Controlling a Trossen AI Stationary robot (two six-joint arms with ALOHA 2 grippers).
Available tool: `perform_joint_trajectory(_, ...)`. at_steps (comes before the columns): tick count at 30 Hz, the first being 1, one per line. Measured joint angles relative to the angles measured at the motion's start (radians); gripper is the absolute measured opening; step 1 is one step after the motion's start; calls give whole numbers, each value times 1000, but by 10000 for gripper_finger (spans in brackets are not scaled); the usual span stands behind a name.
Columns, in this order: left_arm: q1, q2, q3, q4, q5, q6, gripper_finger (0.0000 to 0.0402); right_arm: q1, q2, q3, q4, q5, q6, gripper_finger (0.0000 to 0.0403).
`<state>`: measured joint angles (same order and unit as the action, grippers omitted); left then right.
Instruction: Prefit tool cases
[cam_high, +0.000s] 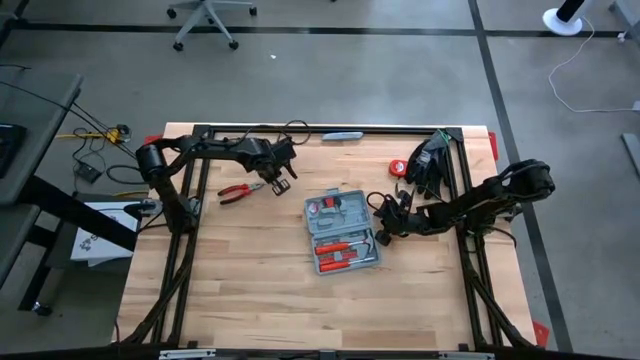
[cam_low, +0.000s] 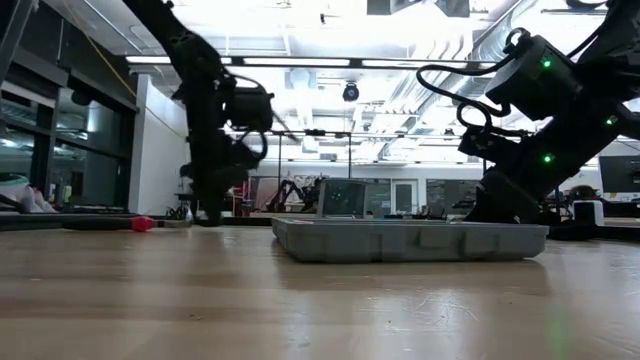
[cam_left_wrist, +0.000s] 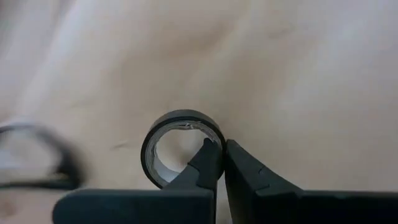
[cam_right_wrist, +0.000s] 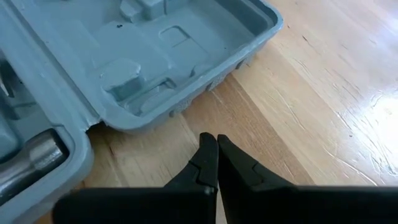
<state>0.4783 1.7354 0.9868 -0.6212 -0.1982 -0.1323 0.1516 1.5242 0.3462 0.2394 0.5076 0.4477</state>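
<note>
beside the right gripper (cam_right_wrist: 217, 144), tool case (cam_high: 343, 231) lies open on the table (cam_high: 260, 300), just off its closed, empty fingertips.
left gripper (cam_left_wrist: 222, 149) is well apart from the case, jaws pinched on the wall of a black tape roll (cam_left_wrist: 180, 146). case contents are mostly cut off in the right wrist view; red-handled pliers (cam_high: 240, 190) lie near the left gripper.

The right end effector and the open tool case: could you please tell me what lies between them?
Only bare wood. The right wrist view shows the shut right end effector just short of the tool case, with nothing on the table between.
</note>
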Motion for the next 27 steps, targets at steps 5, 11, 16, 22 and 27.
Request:
perform_joint_trajectory(5,-120,-2,19,71,88,-15,2,0,0,0,-7,14,-2,0)
perform_joint_trajectory(11,-264,-2,67,119,91,-47,1,0,0,0,-10,15,-3,0)
perform_joint_trajectory(16,-346,-2,119,145,83,-70,1,0,0,0,-10,16,-3,0)
perform_joint_trajectory(22,-404,2,131,237,109,-99,0,0,0,0,-10,16,-3,0)
perform_joint_trajectory(27,-423,52,131,284,134,-118,0,0,0,-1,-10,17,-3,0)
